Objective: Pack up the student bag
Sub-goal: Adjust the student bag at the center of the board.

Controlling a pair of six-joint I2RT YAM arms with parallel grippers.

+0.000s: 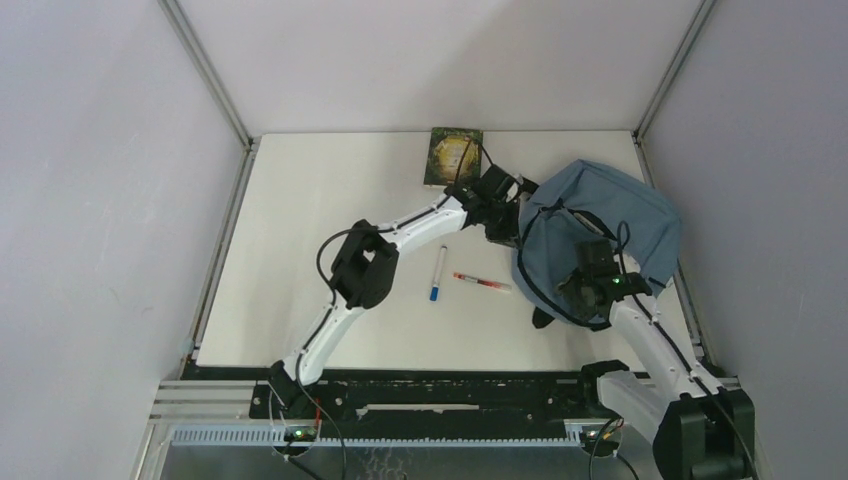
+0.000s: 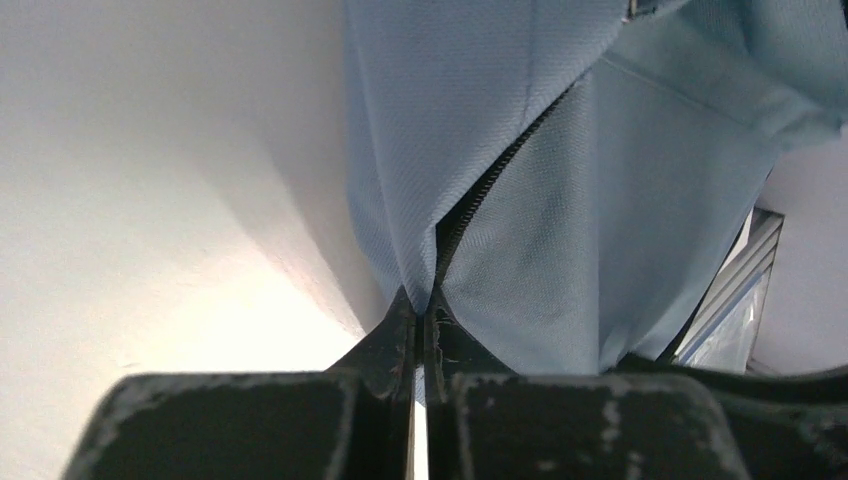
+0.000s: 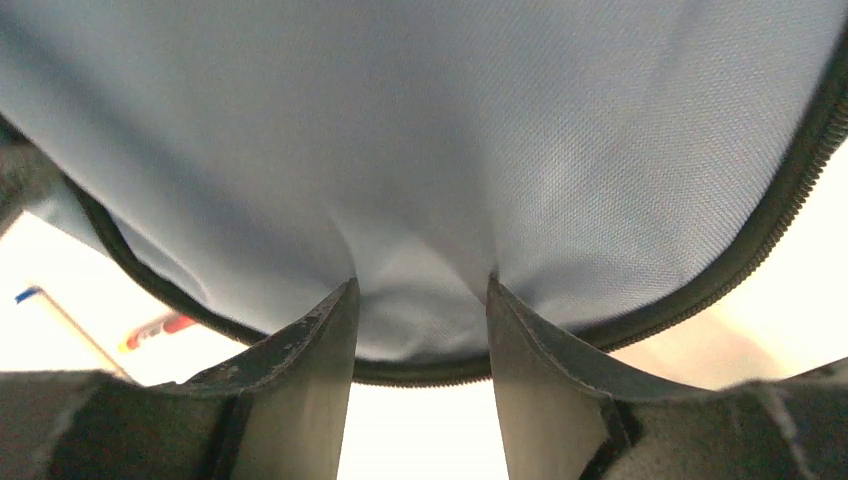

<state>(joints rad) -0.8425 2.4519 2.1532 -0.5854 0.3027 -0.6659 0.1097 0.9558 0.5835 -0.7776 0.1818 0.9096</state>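
Observation:
The blue-grey student bag [image 1: 610, 215] lies at the table's right side, its black zip trim curving along its open near-left edge. My left gripper [image 1: 505, 225] is shut on the bag's fabric right beside the zip, as the left wrist view [image 2: 425, 308] shows, with the bag [image 2: 520, 130] resting on the table. My right gripper [image 1: 590, 287] is at the bag's near edge. In the right wrist view it [image 3: 422, 288] stands open, and the bag's flap [image 3: 450, 130] with its zip rim lies across both fingertips.
A dark green book [image 1: 453, 155] lies at the table's back middle. A white pen with a blue cap [image 1: 438, 272] and a red-and-white pen [image 1: 482, 283] lie left of the bag. The red one also shows in the right wrist view [image 3: 160, 326]. Grey walls close in both sides.

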